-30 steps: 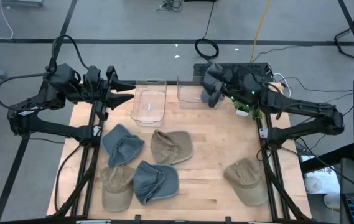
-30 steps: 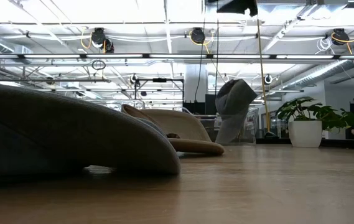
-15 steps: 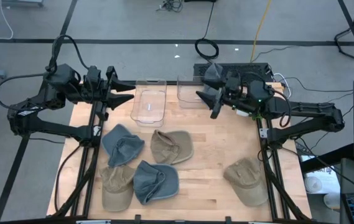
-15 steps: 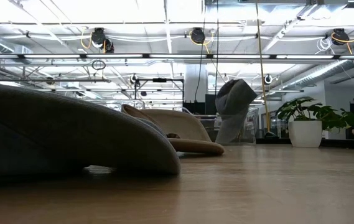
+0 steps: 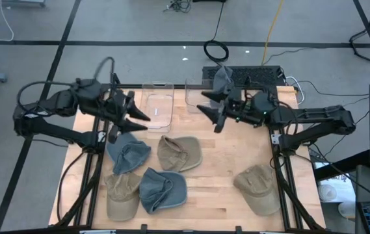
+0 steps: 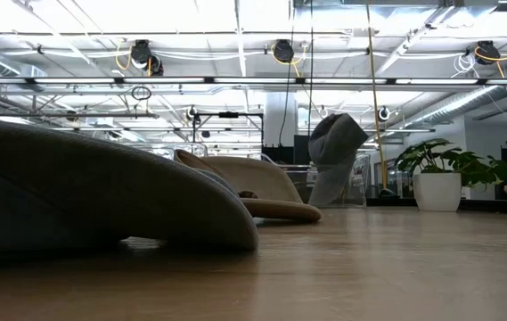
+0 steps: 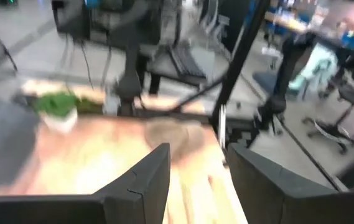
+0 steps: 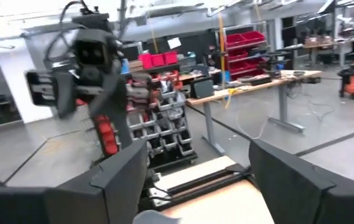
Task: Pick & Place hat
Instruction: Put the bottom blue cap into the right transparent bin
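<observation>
Five hats [image 5: 179,153] lie on the bench's front half; a sixth [image 5: 222,78] drapes the right bin [image 5: 198,96] at the far edge. Both grippers, left [image 5: 139,118] and right [image 5: 209,112], hover empty with fingers apart. Draped hat could slide out.

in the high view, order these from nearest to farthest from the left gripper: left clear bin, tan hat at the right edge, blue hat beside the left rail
From the left gripper:
1. left clear bin, just beside its tips at the table's back.
2. blue hat, toward the front, by the left rail.
3. tan hat, far across at the front right.
</observation>
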Motion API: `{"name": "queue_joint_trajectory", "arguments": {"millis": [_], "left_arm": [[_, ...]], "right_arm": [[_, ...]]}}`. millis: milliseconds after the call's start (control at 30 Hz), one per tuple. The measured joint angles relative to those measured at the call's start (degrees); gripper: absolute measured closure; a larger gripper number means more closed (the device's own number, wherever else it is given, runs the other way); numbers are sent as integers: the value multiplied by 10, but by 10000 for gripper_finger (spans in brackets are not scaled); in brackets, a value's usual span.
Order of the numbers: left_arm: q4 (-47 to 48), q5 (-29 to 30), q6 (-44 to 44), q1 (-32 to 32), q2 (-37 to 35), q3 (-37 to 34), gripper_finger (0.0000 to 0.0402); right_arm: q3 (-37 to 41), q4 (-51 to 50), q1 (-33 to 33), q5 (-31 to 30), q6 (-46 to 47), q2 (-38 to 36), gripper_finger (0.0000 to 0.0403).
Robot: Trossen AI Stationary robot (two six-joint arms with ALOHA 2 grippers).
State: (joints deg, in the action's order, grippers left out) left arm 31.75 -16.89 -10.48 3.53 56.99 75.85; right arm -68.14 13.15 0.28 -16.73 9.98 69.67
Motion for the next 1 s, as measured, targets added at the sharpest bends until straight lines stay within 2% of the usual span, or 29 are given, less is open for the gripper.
{"name": "queue_joint_trajectory", "arguments": {"millis": [233, 467, 733, 1000], "left_arm": [[61, 0, -53, -58, 5, 0, 231], [67, 8, -119, -132, 26, 0, 231], [66, 50, -237, -213, 75, 0, 231], [66, 90, -396, -281, 131, 0, 231]], "right_arm": [[-49, -1, 51, -55, -35, 42, 133], [-70, -1, 89, -102, -49, 45, 132], [-72, -11, 128, -103, -51, 45, 130], [-72, -28, 158, -101, -51, 30, 129]]}}
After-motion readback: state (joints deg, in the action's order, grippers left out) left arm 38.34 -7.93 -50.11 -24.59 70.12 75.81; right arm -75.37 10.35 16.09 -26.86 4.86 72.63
